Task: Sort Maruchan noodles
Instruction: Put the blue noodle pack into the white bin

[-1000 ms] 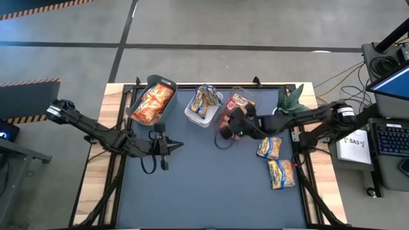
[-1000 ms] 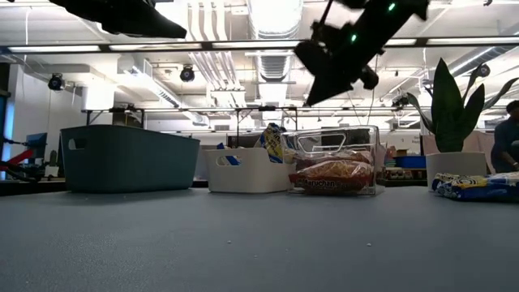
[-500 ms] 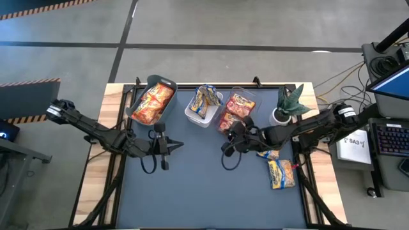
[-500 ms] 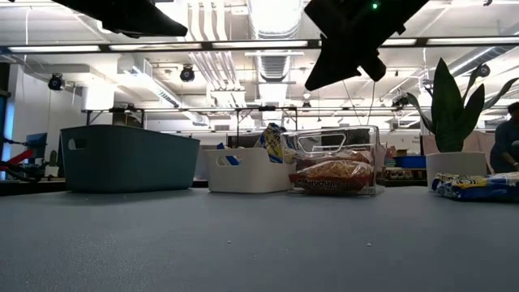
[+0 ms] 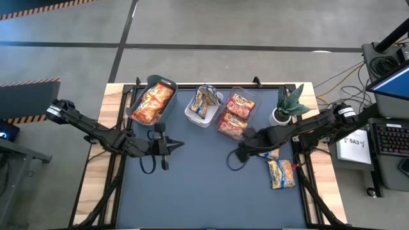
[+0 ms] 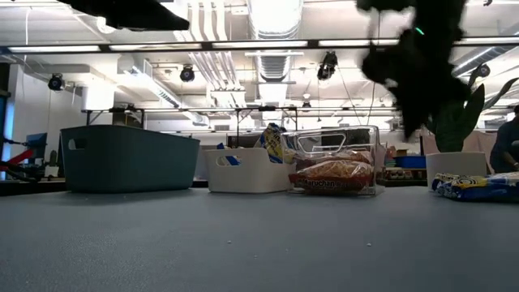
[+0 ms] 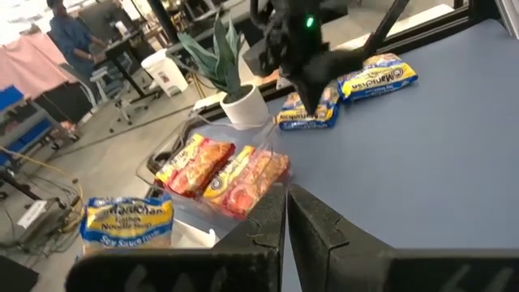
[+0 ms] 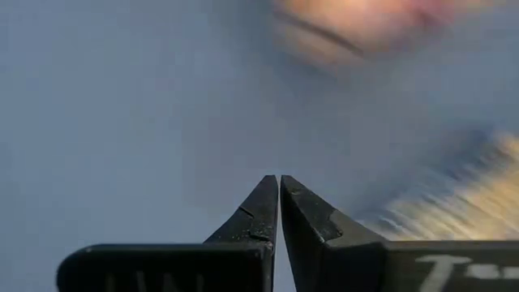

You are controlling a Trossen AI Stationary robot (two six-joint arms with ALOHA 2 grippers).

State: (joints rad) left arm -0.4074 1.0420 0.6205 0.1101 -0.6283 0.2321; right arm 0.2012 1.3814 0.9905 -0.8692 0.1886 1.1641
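Overhead, orange-red noodle packets fill the grey-green bin, and two blue-and-yellow packets lie flat on the table. The right gripper hovers just beside them, pinched closed, empty. At table height, crinkly red packets press the clear bin. From its wrist, the left gripper is closed.

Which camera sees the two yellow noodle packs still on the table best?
The high view: both yellow packs lie right of the shut right gripper. The left wrist view shows them too; the low view only edge-on; the right wrist view blurs them.
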